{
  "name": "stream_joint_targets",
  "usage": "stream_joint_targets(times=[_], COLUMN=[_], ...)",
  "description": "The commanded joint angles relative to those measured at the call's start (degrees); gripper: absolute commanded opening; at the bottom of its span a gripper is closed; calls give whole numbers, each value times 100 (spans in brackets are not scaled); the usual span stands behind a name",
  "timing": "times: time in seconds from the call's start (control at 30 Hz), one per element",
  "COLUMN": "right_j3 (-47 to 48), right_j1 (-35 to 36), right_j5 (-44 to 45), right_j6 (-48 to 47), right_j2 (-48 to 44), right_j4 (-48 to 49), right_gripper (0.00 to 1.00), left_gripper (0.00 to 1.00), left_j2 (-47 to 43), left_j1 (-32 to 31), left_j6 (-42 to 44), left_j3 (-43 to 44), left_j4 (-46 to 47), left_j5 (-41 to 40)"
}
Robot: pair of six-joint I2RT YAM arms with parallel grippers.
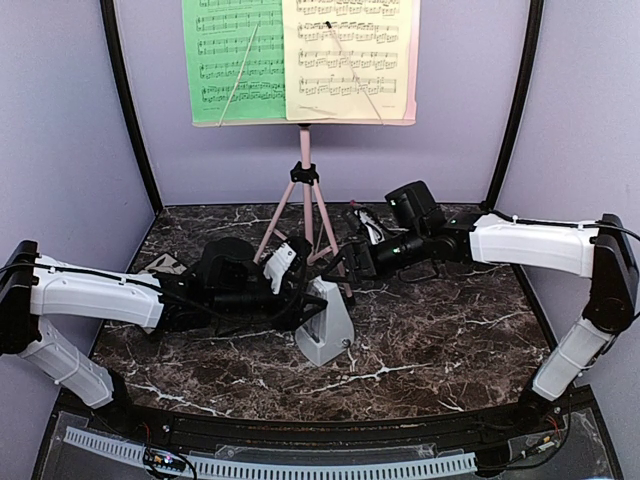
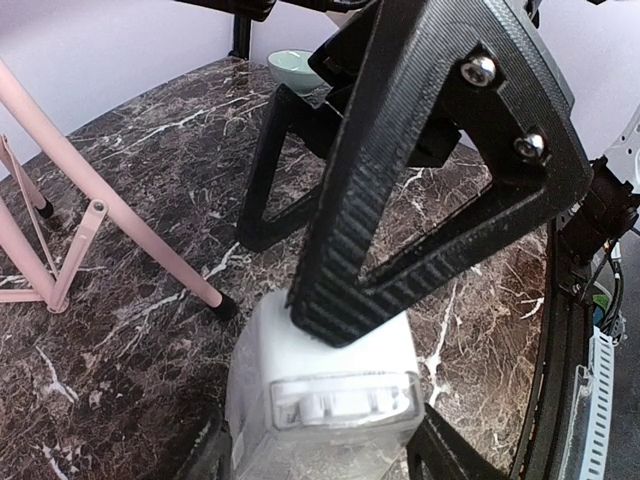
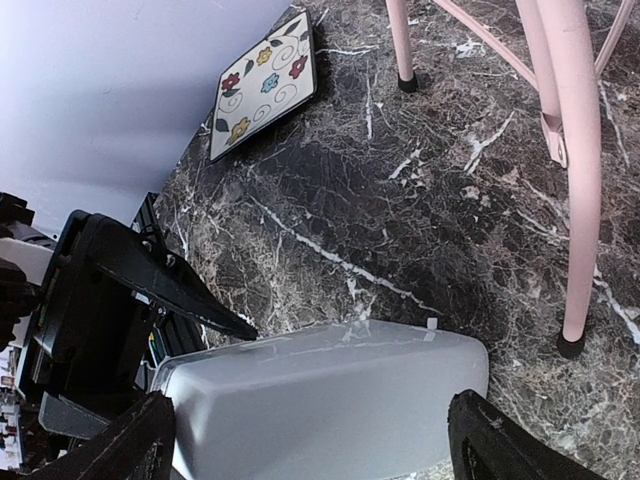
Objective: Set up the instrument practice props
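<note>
Instrument practice props look nearly arranged. The pink tripod music stand [image 1: 304,145] is upright at the back of the marble desk [image 1: 450,340]. The green music sheet [image 1: 235,60] and pale yellow music sheet [image 1: 345,55] sit side by side on its ledge, green to the left, each crossed by a thin retaining wire. What is left, by my reading, is the small light-grey pyramid metronome [image 1: 328,330]. It stands on the desk just in front of the stand's legs, with both arms reaching in around it. The left end effector [image 2: 322,455] has a finger close against each side of the metronome's body; whether it is truly clenched on it I cannot tell. The right end effector [image 3: 315,425] is spread wide, released, with the metronome lying across the gap just ahead of its fingers. Settling the metronome in its spot and letting go seem the only steps outstanding. The floral tile [image 3: 262,85] and pale green bowl [image 2: 293,68] lie elsewhere on the desk, apart from both end effectors.
</note>
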Motion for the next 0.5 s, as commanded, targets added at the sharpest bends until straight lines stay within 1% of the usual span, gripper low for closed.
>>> stream_joint_targets(times=[0.0, 0.1, 0.17, 0.47], right_j3=[-184, -379, -408, -589], right_j1=[32, 50, 55, 84], right_j5=[156, 219, 272, 546], right_j6=[-243, -293, -339, -533], right_j2=[-19, -18, 17, 164], right_j4=[-370, -388, -404, -597], right_gripper=[95, 95, 95, 94], left_gripper=[62, 62, 59, 35], left_j2=[-53, -72, -114, -382], left_j1=[22, 22, 22, 22], left_j6=[104, 125, 125, 90], left_j3=[189, 222, 190, -190], left_j4=[221, 291, 368, 458], left_j5=[-41, -44, -22, 122])
